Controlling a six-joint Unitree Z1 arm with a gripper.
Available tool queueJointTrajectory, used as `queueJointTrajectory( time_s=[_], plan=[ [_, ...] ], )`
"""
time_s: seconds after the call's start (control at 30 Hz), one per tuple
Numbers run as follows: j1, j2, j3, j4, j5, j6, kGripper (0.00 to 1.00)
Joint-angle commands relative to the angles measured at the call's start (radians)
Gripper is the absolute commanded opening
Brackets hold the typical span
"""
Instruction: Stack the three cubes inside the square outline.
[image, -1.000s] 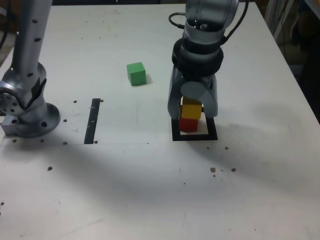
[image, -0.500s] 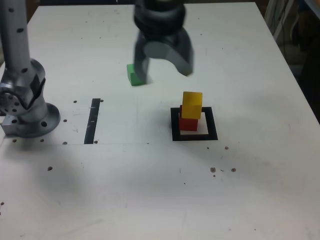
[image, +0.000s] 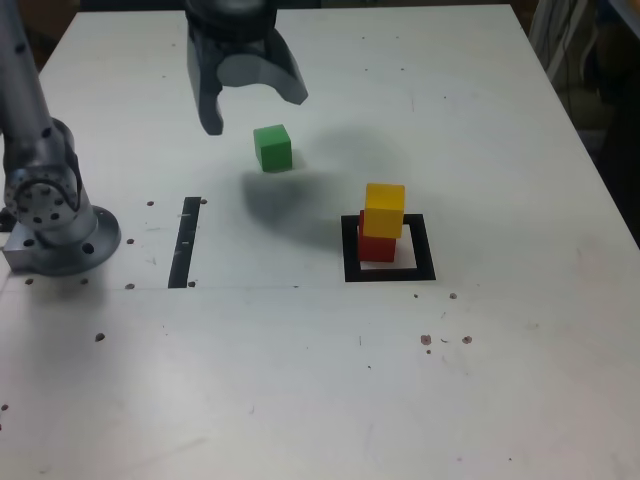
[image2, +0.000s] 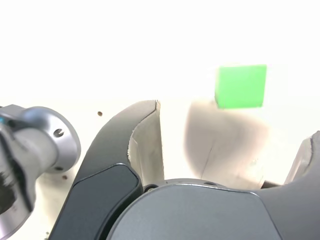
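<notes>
- Fingers of the gripper (image: 254, 118) spread wide, holding nothing, above the table
- Green cube (image: 273, 148) sits near, untouched
- Yellow cube (image: 384, 210) rests on red (image: 377, 248)

White tabletop (image: 300, 380), speckled with brown spots. Directly on it: green cube (image: 273, 149), red cube (image: 377, 247), black square outline (image: 424, 250), black strip (image: 184, 243).

Three cubes: one red (image: 377, 248), one yellow (image: 384, 210), one green (image: 273, 148). One black square outline (image: 424, 248), one black strip (image: 185, 243), one arm (image: 45, 170), one claw (image: 254, 112), one tabletop (image: 300, 390).
</notes>
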Motion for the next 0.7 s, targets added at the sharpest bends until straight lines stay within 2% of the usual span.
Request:
queueJointTrajectory(
  time_s=[0.0, 0.17, 0.43, 0.67],
  plan=[
    [0.012, 0.040, 0.007, -0.026, 0.002, 0.005, 0.97],
    [0.047, 0.136, 0.034, -0.113, 0.003, 0.017, 0.95],
    [0.099, 0.207, 0.063, -0.209, 0.034, 0.030, 0.93],
    [0.111, 0.237, 0.072, -0.245, 0.018, 0.058, 0.89]
  ],
)
